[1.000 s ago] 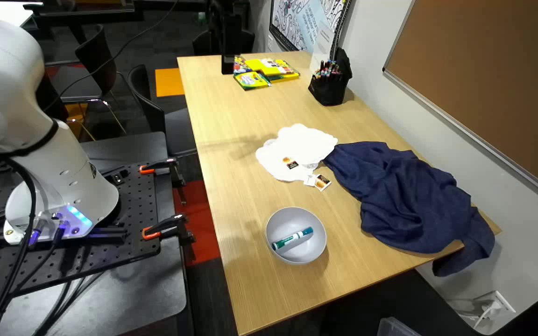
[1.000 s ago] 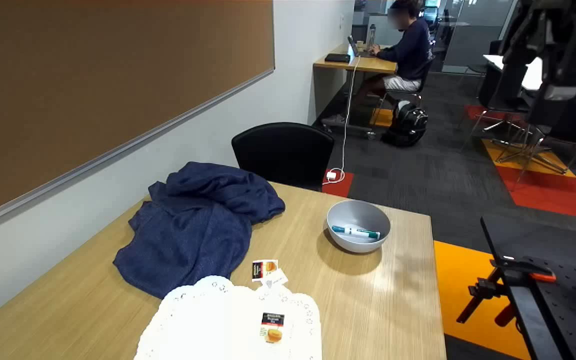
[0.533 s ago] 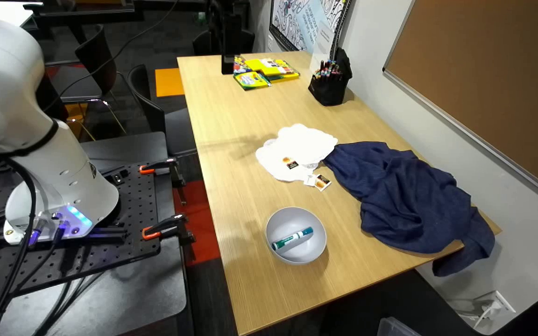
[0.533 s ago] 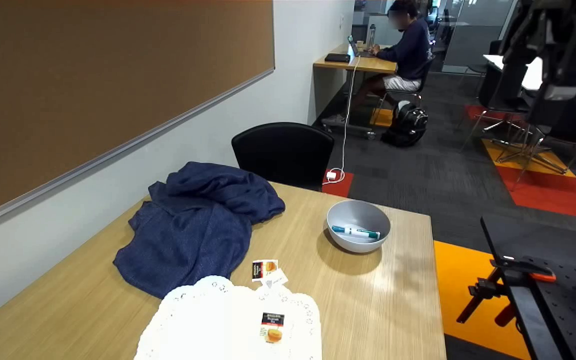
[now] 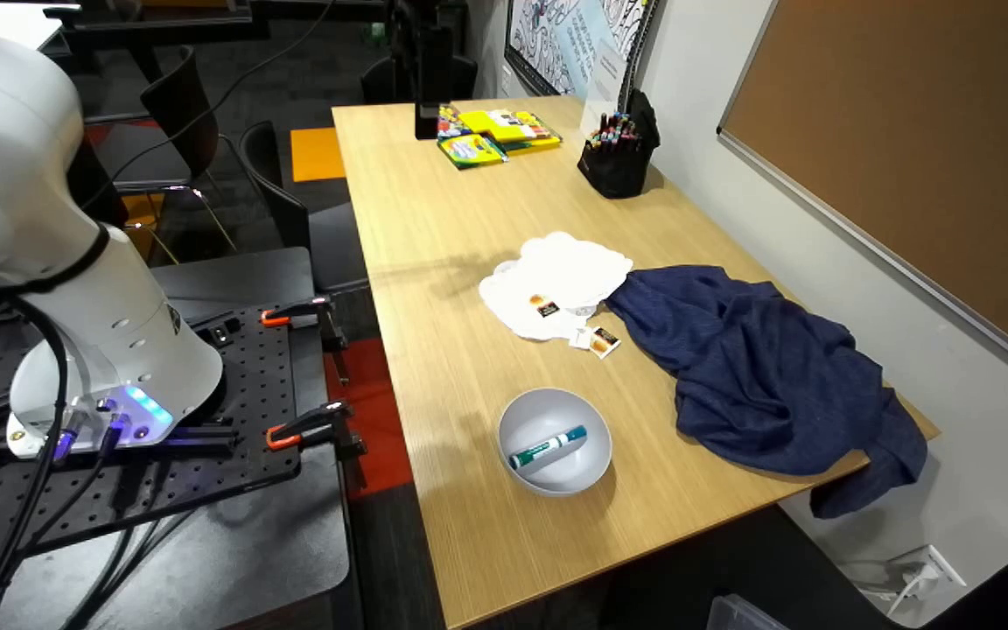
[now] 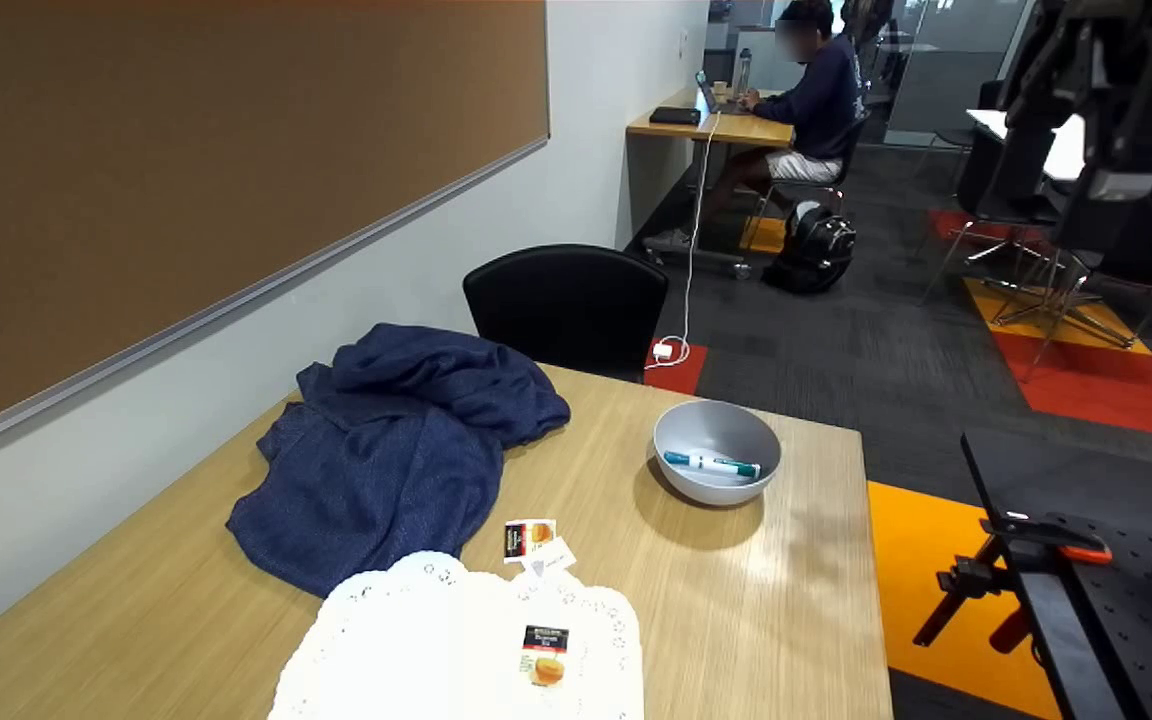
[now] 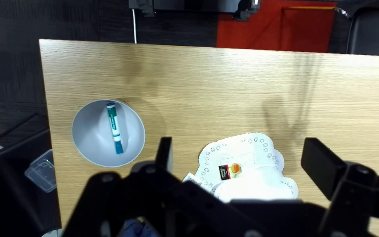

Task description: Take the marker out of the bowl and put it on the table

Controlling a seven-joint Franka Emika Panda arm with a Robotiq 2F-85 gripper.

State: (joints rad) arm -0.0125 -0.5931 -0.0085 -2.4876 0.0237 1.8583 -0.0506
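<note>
Marker change: none visible over the last second — the short thin teal-green and white stick marker (image 7: 114, 128) lies in the small round shiny pale grey-blue bowl (image 7: 89, 131), one end close to the rim.
Gripper change: none seen either — the black two-finger gripper (image 7: 239, 154) hangs above the long light tan wooden table (image 7: 192, 85), well apart from the bowl.
Fingers: wide apart, nothing held.
Task meaning: pick not begun, I'd judge; placing also to do. Next likely needs a shift over the bowl, then a descent across the marker's narrow width. Rim contact is the risk.
Task count: marker in bowl 1, bowl 1, table under it 1, gripper 1.
Clutter count: crumpled navy cloth (image 6: 386, 480) 1; small printed packets (image 6: 544, 655) 2, one on the white lace-edged paper doilies (image 6: 436, 650), one just beside; doilies overlap, number unclear.
Far-end count: black pen pouch (image 5: 613, 172) 1; coloured pens (image 5: 614, 131) inside too many to tell; flat yellow boxes (image 5: 508, 125) overlap, can't count.
</note>
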